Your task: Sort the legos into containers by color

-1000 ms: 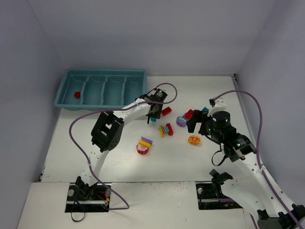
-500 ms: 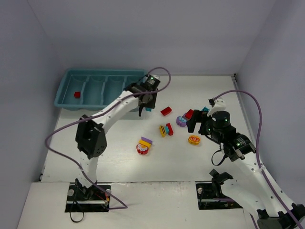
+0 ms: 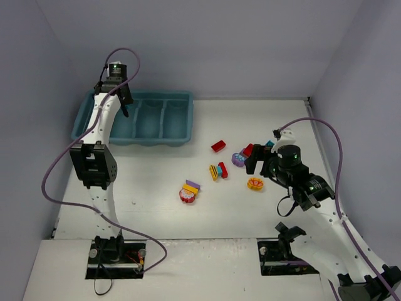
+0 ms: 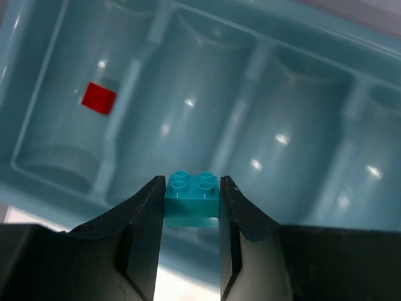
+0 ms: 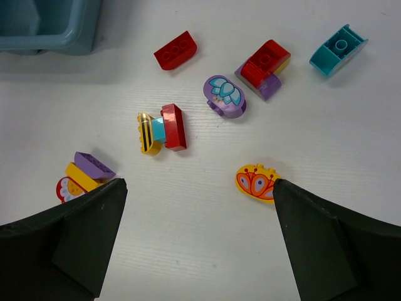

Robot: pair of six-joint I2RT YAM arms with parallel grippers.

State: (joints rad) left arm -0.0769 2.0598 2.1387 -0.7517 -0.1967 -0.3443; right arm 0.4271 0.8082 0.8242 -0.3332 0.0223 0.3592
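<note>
Left claw (image 4: 192, 216) pinches a teal brick (image 4: 192, 188) over the tray (image 4: 241, 119), above the compartment beside the one with the red brick (image 4: 99, 98); right claw (image 5: 197, 200) gapes wide.

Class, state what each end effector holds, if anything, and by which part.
The left end effector pinches a teal brick by its opposite side faces; right end effector holds nothing.

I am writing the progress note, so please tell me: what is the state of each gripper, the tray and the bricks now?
left gripper: shut on teal brick, above the tray.
teal brick: held, not yet dropped.
right gripper: open, holding nothing, above the loose bricks.
tray: one red brick in an end compartment; the other compartments seen look empty.
loose bricks: lying on the table, unsorted.
</note>
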